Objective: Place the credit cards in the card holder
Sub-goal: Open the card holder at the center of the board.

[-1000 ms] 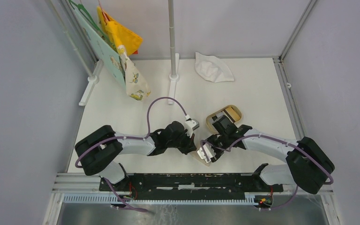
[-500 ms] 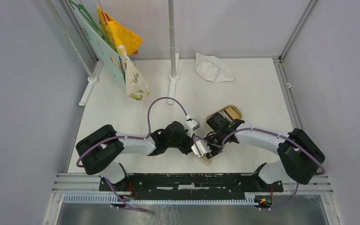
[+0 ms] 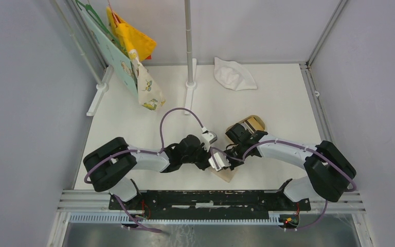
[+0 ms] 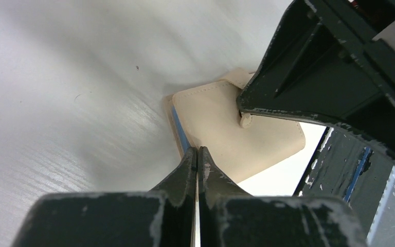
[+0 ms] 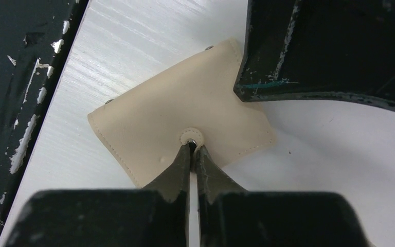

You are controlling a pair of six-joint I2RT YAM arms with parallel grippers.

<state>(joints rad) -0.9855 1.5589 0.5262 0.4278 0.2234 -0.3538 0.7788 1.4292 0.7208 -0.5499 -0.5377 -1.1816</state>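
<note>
Reaching inward from either side, the left gripper (image 4: pixel 196 152) and right gripper (image 5: pixel 192 146), both closed, point their tips at the card holder (image 5: pixel 149 123).

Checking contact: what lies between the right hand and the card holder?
Nothing: in the right wrist view the right hand, tips shut, meets the card holder at its snap button.

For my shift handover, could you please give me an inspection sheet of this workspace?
Surface: white table, faint marks.
Job's things: beige holder folded shut near the front edge, blue lining showing along one side; cards: nothing seen.
Clutter: tan tray behind the holder, partly hidden by the right arm; white cloth at the back.
Grippers: left claw shut, tips at the holder's blue edge; right claw shut, tips on the snap.
Cables: purple cable looping along each arm.
Surroundings: pole and hung cloths at the back left; grey walls.
</note>
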